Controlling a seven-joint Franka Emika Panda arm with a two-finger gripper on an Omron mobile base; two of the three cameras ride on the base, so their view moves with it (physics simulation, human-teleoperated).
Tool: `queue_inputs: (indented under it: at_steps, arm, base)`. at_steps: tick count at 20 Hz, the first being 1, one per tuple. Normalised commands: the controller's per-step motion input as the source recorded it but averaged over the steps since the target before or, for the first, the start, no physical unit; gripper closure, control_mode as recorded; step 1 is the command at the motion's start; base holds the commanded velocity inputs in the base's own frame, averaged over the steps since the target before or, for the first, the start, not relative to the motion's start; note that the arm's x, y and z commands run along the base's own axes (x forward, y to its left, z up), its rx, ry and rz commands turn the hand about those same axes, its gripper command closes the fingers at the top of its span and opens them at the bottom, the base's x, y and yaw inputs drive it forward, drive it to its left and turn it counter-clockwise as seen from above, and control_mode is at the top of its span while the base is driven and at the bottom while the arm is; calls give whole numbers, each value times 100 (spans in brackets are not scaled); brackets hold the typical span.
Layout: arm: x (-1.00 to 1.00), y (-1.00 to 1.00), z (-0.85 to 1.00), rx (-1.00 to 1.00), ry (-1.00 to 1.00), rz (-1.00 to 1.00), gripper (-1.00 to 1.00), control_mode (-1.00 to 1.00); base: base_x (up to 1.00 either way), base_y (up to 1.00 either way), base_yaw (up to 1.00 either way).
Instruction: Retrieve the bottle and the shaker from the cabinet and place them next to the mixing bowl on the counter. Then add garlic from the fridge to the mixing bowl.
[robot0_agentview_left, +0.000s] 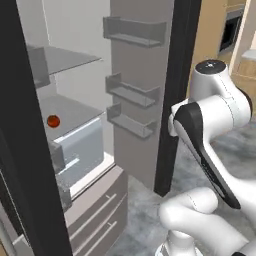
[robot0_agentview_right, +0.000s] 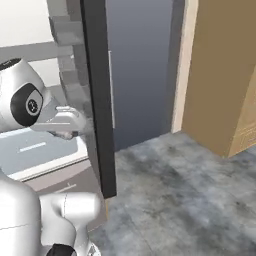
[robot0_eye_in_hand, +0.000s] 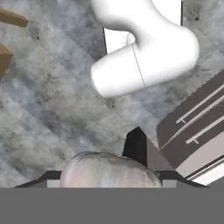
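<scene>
The fridge (robot0_agentview_left: 75, 115) stands open in front of me, with grey shelves, a pale blue-white drawer (robot0_agentview_left: 82, 150) and a door (robot0_agentview_left: 135, 95) carrying three bins. In the hand view a pale, rounded garlic bulb (robot0_eye_in_hand: 109, 168) sits between the two dark fingertips (robot0_eye_in_hand: 49, 177). My gripper (robot0_eye_in_hand: 109, 177) is shut on it. The hand points down at the grey mottled floor (robot0_eye_in_hand: 52, 100), beside the fridge's lower drawers (robot0_eye_in_hand: 192, 127).
A small red item (robot0_agentview_left: 53, 121) lies on a fridge shelf. The door's dark edge (robot0_agentview_right: 97, 100) stands close to the right of my arm. Beyond it a tall tan wooden panel (robot0_agentview_right: 220, 75) rises, with open floor (robot0_agentview_right: 175, 190) in front.
</scene>
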Motion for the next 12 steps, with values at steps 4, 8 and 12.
queue_inputs:
  at_steps: [4,8,12]
  arm:
    - [0,0,0,0,0,0,100,100]
    - [0,0,0,0,0,0,100,100]
    - [0,0,0,0,0,0,100,100]
  base:
    - [0,-8,-89]
    - [0,-11,-90]
    - [0,-23,-90]
